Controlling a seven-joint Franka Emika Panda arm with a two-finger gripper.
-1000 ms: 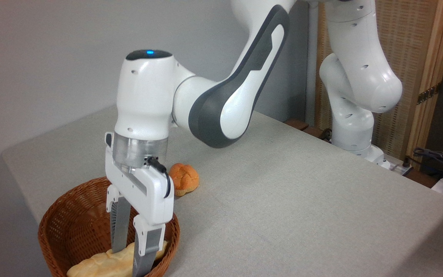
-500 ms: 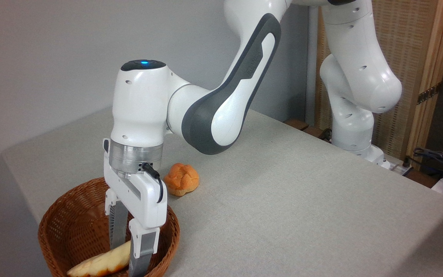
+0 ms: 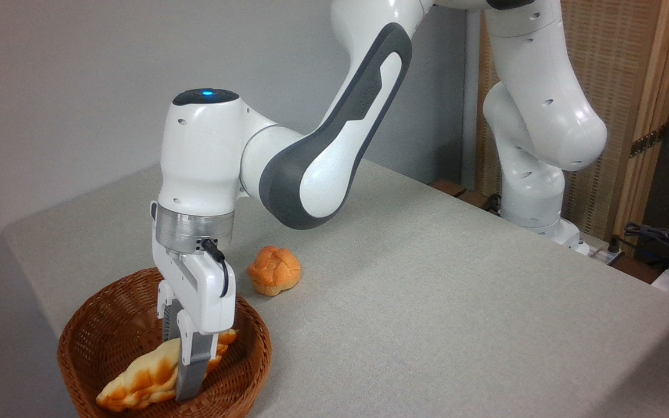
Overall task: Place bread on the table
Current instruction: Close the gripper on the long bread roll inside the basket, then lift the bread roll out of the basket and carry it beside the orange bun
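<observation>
The bread [image 3: 140, 376], a long pale braided loaf with golden-brown edges, is inside the brown wicker basket [image 3: 255, 335] at the lower left. It is tilted, with its right end raised toward the basket's rim. My gripper [image 3: 179, 388] points straight down into the basket and is closing on the bread near its right half. One grey finger crosses in front of the loaf; the other is behind it. The table [image 3: 427, 302], covered in grey-beige cloth, spreads to the right of the basket.
A small round orange knotted bun [image 3: 274, 270] lies on the cloth just beyond the basket. The arm's base [image 3: 535, 215] stands at the table's far right edge, with cables [image 3: 659, 238] and a wooden screen [image 3: 619, 116] behind it.
The fingers are closing on the bread. The gripper has lowered and shifted slightly left, and the loaf has gone from lying flat to tilted.
</observation>
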